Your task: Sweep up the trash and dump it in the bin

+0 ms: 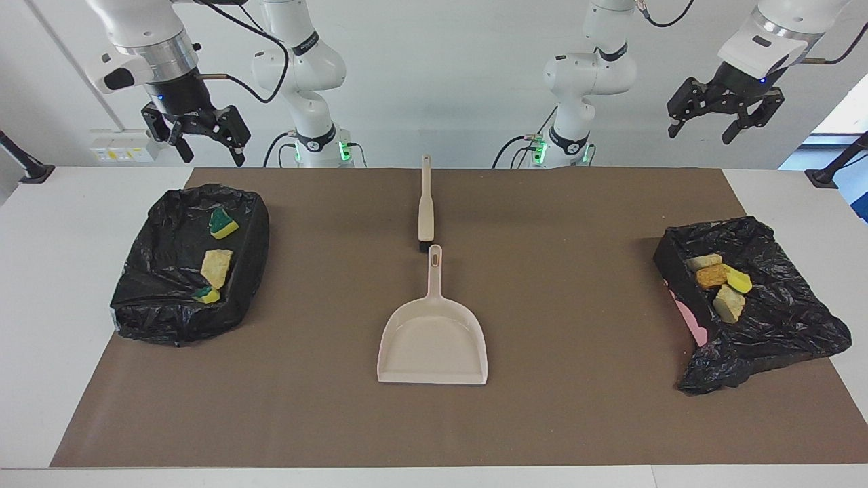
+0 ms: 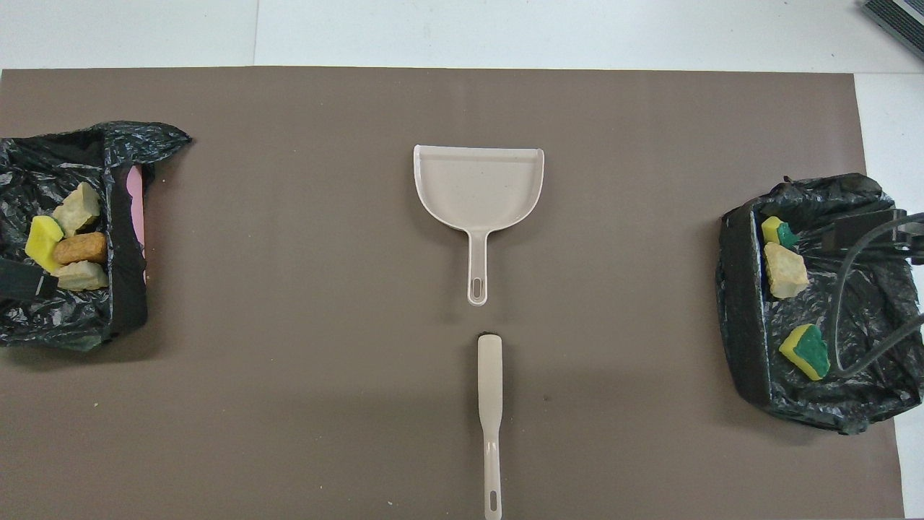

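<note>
The trash lies in two bins lined with black bags. The bin [image 1: 252,247] [image 2: 740,325] at the right arm's end holds three chunks, two green and yellow [image 1: 222,224] and one tan [image 1: 217,266]. Several yellow, tan and orange chunks [image 1: 719,279] [image 2: 68,242] lie in the bin [image 1: 678,261] [image 2: 128,282] at the left arm's end. A beige dustpan [image 1: 434,342] [image 2: 478,184] lies empty mid-mat. The brush [image 1: 425,203] [image 2: 490,404] lies in line with its handle, nearer to the robots. My right gripper [image 1: 211,148] hangs open high over its bin. My left gripper [image 1: 702,132] hangs open high above the left arm's end.
A brown mat [image 1: 576,407] [image 2: 289,361] covers most of the white table. A pink wall [image 1: 688,318] shows where the bag has slipped on the bin at the left arm's end. The right arm's cables [image 2: 859,289] cross the overhead view of its bin.
</note>
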{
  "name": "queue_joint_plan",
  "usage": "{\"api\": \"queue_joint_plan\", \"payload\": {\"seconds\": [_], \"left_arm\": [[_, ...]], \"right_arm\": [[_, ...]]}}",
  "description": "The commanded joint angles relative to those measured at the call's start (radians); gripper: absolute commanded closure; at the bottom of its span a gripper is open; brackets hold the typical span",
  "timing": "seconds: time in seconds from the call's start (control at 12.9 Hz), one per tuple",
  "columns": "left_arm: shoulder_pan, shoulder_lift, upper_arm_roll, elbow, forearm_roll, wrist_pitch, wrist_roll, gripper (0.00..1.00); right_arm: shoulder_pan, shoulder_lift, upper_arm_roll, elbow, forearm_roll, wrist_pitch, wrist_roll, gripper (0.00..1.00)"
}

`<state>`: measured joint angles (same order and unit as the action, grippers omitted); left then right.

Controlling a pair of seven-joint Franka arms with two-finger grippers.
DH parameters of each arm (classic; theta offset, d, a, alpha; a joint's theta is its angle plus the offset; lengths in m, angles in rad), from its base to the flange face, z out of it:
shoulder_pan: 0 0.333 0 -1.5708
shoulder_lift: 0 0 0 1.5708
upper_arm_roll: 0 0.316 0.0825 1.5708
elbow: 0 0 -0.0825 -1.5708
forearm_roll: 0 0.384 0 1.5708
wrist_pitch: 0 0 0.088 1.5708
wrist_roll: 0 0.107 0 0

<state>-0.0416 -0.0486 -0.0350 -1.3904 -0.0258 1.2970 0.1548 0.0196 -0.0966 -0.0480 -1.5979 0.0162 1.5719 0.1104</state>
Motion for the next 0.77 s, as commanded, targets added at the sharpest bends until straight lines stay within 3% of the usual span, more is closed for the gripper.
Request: {"api": "queue_joint_plan", "payload": {"seconds": [0.0,0.7], "left_arm": [[0.023,-0.002,-0.016,0.008,-0.008,-0.008,-0.003,0.00],[0.023,-0.019,-0.014,-0.016,-0.003,-0.012,-0.003,0.00]], "right_arm": [[-0.009,-0.005,0.005,0.003,0.016,-0.015,-0.012,0.00],[-0.009,-0.005,0.005,0.003,0.016,-0.015,-0.011,0.00]]}}
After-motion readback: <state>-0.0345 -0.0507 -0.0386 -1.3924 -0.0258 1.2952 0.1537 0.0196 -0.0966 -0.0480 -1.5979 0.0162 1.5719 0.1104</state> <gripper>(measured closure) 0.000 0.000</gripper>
